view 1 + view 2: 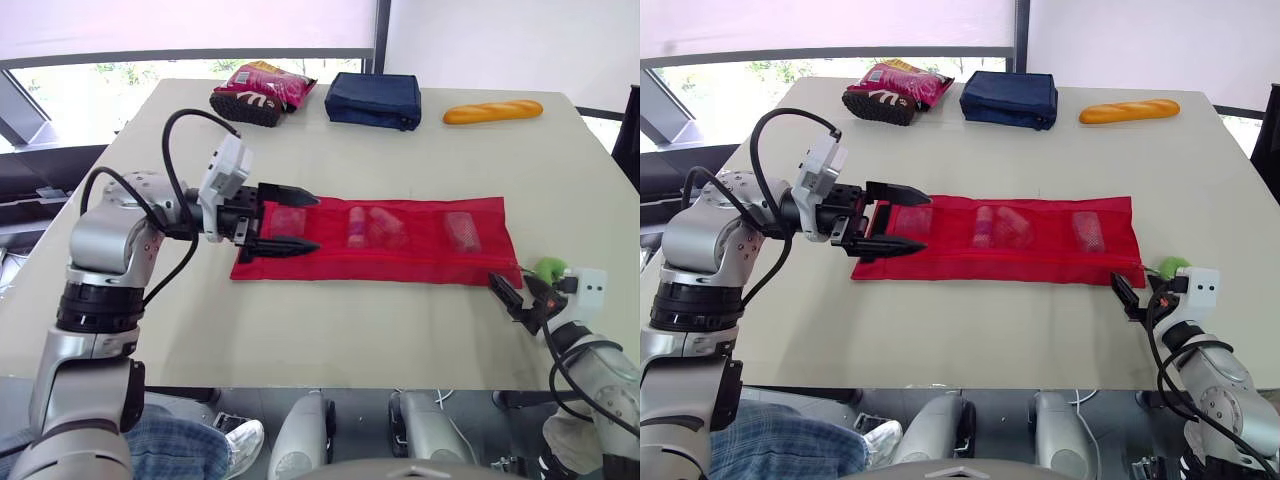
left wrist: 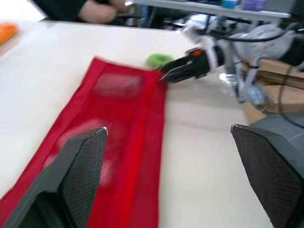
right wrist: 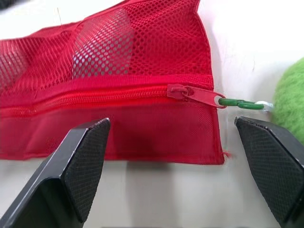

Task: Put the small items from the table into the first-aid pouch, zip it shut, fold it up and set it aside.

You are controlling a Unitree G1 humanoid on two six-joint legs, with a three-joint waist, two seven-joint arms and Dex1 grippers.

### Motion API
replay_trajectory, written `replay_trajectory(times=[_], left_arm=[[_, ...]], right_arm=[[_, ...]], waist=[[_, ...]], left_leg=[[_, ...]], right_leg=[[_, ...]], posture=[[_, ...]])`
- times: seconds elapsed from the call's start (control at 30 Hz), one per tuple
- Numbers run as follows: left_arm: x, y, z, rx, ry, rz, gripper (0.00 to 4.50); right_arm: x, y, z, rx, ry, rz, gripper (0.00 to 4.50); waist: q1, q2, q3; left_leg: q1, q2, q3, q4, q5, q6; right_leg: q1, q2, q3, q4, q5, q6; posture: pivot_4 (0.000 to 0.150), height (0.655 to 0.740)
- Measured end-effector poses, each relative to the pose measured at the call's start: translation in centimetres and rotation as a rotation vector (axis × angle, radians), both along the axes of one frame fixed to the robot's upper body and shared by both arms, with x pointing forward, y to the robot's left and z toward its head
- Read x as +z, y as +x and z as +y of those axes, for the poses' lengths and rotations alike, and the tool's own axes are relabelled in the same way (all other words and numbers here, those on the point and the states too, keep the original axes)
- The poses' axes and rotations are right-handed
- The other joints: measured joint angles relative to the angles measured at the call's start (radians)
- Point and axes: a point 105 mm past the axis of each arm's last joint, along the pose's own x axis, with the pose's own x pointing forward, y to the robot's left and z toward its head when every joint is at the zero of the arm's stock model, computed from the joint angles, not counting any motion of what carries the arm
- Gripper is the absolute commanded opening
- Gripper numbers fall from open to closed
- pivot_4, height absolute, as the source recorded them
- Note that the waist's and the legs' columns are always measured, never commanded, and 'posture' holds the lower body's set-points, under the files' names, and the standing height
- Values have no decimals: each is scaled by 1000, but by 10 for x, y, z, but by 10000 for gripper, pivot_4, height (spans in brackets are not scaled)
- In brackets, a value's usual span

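From the head cameras I see the red pouch (image 1: 380,240) lying flat on the bench (image 1: 400,340). Its long axis goes across, from my left side to my right side. Small items show through the mesh pockets, so I judge the filling is done. The left jaws are spread wide over the left short end of the pouch, one finger toward the far edge and one toward the near edge, pinching nothing. The right jaws are also spread and empty, low at the near right corner, just beside the pouch. At the far edge of the bench, well apart, lie a snack bag (image 1: 262,92), a dark blue bag (image 1: 375,100) and a bread loaf (image 1: 493,111).

From the left wrist camera, the pouch runs away from the left jaws along its length. The right jaws appear at its other end, next to something green (image 2: 158,60).

From the right wrist camera, the zipper pull (image 3: 197,95) sits at the right end of the pouch, straight ahead between the spread jaws, with a green ring (image 3: 237,103) hooked on it. The teeth look closed along the part I can see, so I think the zip is shut and folding comes next. The fold must go across the long axis. Each arm faces one short end, and the right arm is the nearer to its end.
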Motion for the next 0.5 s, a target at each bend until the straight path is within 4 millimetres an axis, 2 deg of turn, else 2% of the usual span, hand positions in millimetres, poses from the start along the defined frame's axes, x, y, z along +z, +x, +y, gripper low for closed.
replay_trajectory(times=[0.07, 0.1, 0.13, 0.17, 0.2, 0.4, 0.5], left_arm=[[3, -10, -8, -51, -6, 8, 44434], [5, -14, -11, -73, -9, 10, 45000], [8, -18, -14, -95, -14, 8, 45000], [13, -22, -18, -124, -20, -2, 45000], [16, -25, -20, -138, -23, -7, 45000], [18, -29, -23, -162, -25, -12, 45000], [18, -29, -22, -163, -22, -12, 45000]], right_arm=[[0, 0, 4, 11, 23, 13, 45000], [1, 0, 5, 12, 28, 19, 39477], [0, 0, 6, 13, 35, 26, 36718], [-1, 0, 8, 17, 42, 39, 31788], [-2, 0, 9, 19, 44, 45, 24877], [-5, -2, 14, 38, 43, 75, 177], [-4, -2, 15, 37, 53, 70, 177]], waist=[[0, 0, 0], [0, 0, 0], [0, 0, 0], [0, 0, 0], [0, 0, 0], [-2, 0, 0], [-1, 0, 0]], left_leg=[[0, 1, -1, 0, 0, 0], [0, 2, -2, 0, 0, 0], [0, 2, -2, 0, 0, 0], [0, 2, -2, 0, 0, 0], [0, 2, -2, 0, 0, 0], [0, 2, -2, 0, 0, 0], [0, 2, -2, 0, 0, 0]], right_leg=[[0, 3, 0, 0, 0, 0], [0, 4, 0, 0, 0, 0], [0, 5, 0, 0, 0, 0], [0, 5, 0, 1, 0, 0], [0, 5, 0, 1, 0, 0], [0, 6, 1, 1, -1, 0], [-1, 6, 1, 1, -1, 0]], posture=[[1500, 7164], [1500, 7164], [1500, 7164], [1500, 7164], [1500, 7164], [1500, 7164], [1500, 7164]])
